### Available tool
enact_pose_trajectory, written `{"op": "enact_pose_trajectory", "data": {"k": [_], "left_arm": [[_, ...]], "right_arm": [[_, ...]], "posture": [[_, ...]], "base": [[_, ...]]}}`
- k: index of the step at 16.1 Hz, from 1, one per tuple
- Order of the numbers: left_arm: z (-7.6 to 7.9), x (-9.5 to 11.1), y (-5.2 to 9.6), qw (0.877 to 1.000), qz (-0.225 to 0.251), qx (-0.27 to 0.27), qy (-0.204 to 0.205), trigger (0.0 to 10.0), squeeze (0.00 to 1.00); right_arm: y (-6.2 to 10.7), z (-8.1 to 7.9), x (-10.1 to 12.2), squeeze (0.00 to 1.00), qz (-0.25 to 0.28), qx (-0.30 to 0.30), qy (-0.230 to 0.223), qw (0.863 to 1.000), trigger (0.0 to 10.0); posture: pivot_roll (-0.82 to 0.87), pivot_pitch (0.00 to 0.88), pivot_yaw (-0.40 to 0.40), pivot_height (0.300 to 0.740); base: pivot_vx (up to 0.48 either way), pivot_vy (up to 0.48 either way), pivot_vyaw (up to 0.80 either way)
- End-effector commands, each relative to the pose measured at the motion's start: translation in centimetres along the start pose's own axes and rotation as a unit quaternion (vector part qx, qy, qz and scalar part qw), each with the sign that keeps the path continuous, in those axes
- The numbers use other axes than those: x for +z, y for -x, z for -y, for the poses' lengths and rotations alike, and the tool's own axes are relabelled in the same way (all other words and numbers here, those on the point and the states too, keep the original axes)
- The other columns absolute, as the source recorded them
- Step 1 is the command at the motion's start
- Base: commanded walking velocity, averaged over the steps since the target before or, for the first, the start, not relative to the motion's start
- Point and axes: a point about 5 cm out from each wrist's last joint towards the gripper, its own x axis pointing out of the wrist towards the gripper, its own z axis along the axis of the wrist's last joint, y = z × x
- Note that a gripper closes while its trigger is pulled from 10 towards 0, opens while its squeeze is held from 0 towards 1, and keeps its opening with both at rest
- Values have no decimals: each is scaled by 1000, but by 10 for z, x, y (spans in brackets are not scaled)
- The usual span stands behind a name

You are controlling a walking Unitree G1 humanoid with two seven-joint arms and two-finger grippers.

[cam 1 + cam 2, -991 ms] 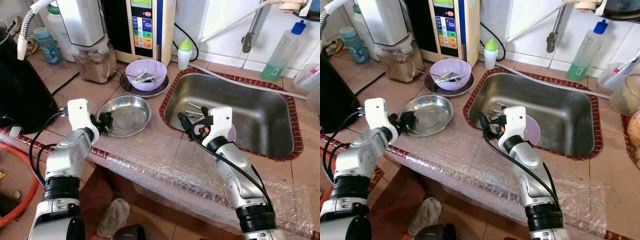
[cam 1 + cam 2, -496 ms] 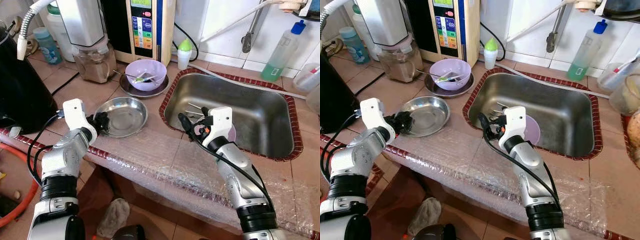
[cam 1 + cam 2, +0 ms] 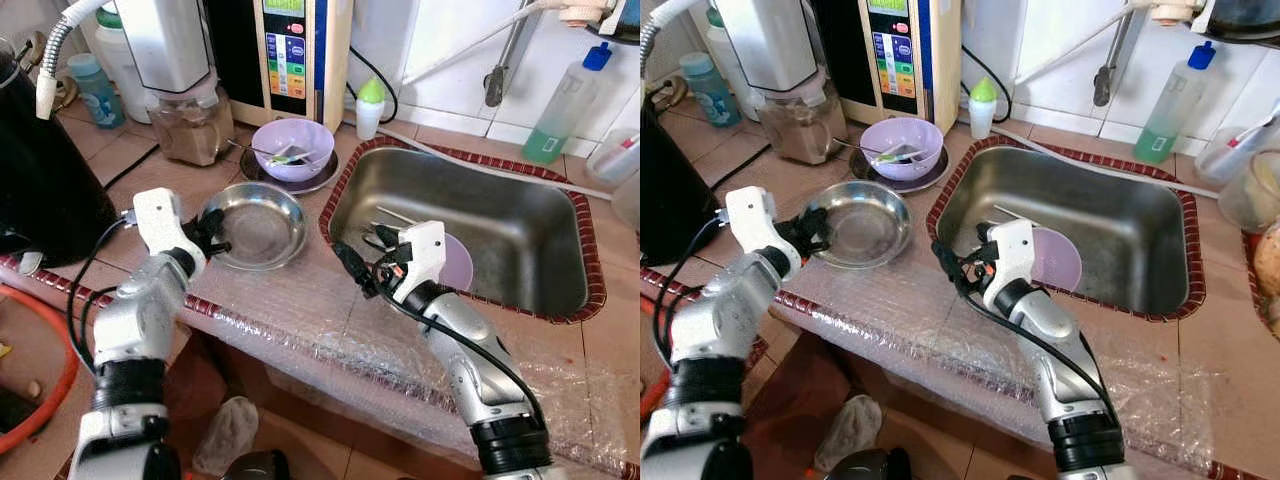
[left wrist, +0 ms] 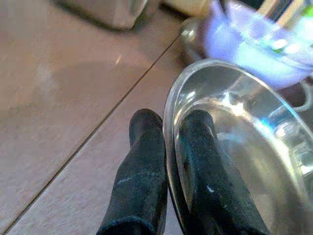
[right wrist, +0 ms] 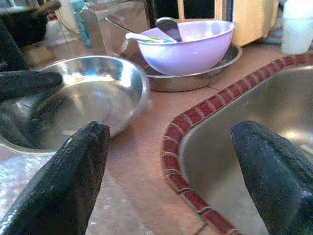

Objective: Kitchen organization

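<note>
Your left claw (image 4: 168, 147) pinches the steel bowl (image 3: 252, 222) by its rim (one finger inside). Your right claw (image 3: 946, 262) hangs wide open between that bowl and the sink (image 3: 520, 250).

Glossy round steel dish (image 3: 252, 224); brushed stainless sink basin (image 3: 500, 215); smooth lilac plastic bowl (image 3: 292, 147); matt terracotta tile counter (image 3: 165, 175) under crinkly clear bubble wrap (image 3: 330, 320)

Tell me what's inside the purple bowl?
A spoon handle and something green poke out of the purple bowl, which sits on a steel plate. The bowl's bottom is hidden by its wall, so I can't tell if food's inside.
</note>
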Motion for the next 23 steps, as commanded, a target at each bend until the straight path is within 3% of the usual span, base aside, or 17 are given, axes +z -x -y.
{"op": "enact_pose_trajectory", "data": {"k": [1, 5, 9, 11, 12, 13, 18, 23], "left_arm": [[10, 1, 1, 999, 15, -20, -22, 0, 0], [37, 3, 7, 994, 58, -92, -32, 0, 0], [47, 8, 9, 988, 84, -128, -18, 0, 0], [53, 9, 11, 984, 91, -150, -18, 0, 0], [55, 7, 11, 983, 89, -156, -21, 0, 0], [59, 6, 12, 981, 90, -169, -19, 0, 0], [64, 6, 15, 976, 96, -193, -17, 0, 0], [65, 8, 13, 975, 98, -197, -18, 0, 0]], "right_arm": [[1, -1, 6, 0, 10, 6, -23, 1000, 10000], [-4, -5, 4, 0, 2, 13, -54, 998, 10000], [-11, -9, -1, 0, -6, -9, -73, 997, 10000], [-14, -6, -3, 0, -17, -27, -54, 998, 10000], [-16, -4, -3, 0, -19, -36, -58, 997, 5490], [-18, -2, -1, 0, -14, -44, -80, 996, 0], [-24, 5, 10, 0, -2, -76, -156, 985, 0], [-22, 15, 12, 0, -1, -100, -195, 976, 0]], "posture": [[-69, 19, 24, 740], [-71, 18, 24, 740], [-72, 15, 23, 740], [-70, 14, 22, 740], [-70, 14, 22, 740], [-69, 13, 22, 740], [-68, 16, 20, 740], [-80, 3, 28, 740]], "base": [[0, 0, 0], [0, 0, 0], [0, 0, 0], [0, 0, 0], [0, 0, 0], [0, 0, 0], [0, 0, 0], [0, 0, 0]]}}
